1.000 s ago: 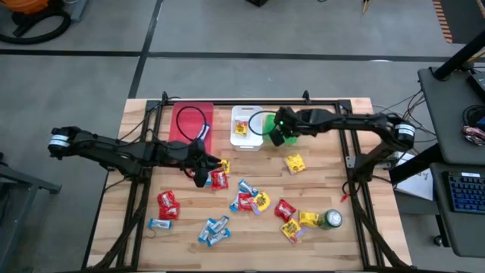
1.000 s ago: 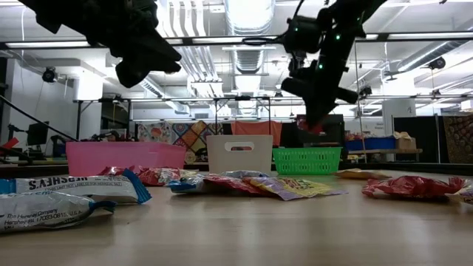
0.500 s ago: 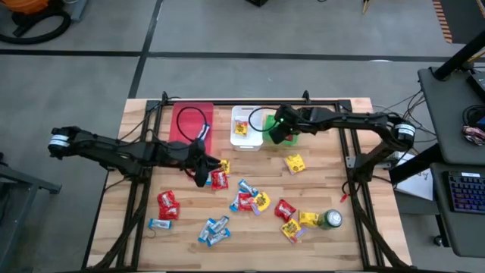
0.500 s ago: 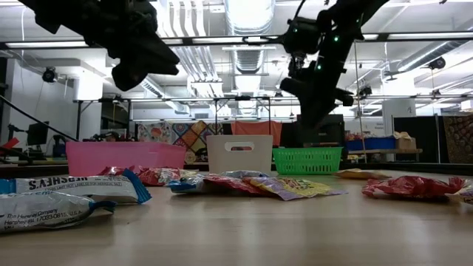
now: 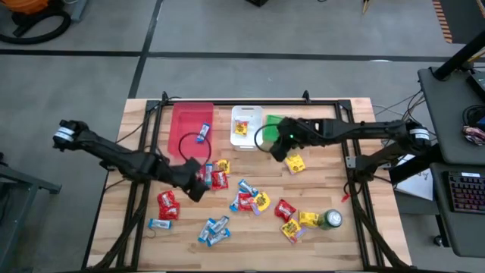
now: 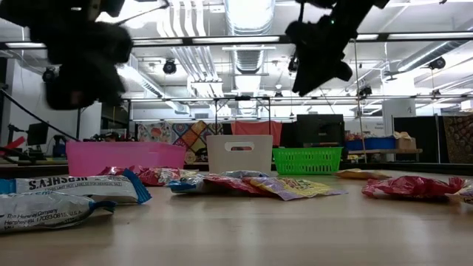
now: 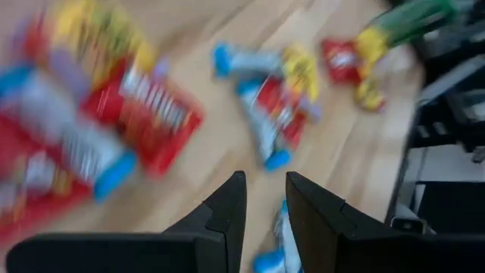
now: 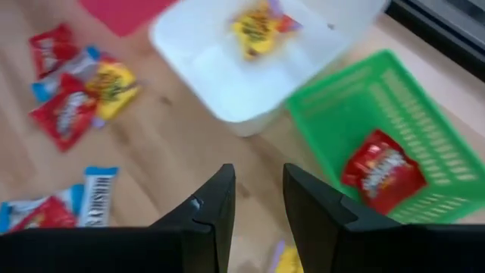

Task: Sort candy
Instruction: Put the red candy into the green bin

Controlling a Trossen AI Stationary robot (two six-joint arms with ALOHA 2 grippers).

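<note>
Sorting barely begun: one red candy [image 8: 381,174] in green basket [image 8: 424,114], one yellow [image 5: 240,129] in white bin [image 5: 246,114], one blue bar [image 5: 202,135] in pink bin [image 5: 182,121]. Most candy lies loose on surface [image 5: 333,174]. Left gripper [image 7: 264,199] and right gripper [image 8: 258,193]: fingers apart, empty.

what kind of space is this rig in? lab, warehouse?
Probably a robotics lab or workshop, in an open industrial hall. The low view shows exposed ceiling ducts and strip lights above more benches; the high view shows a framed wooden table on bare concrete, beside a desk with a keyboard.
</note>
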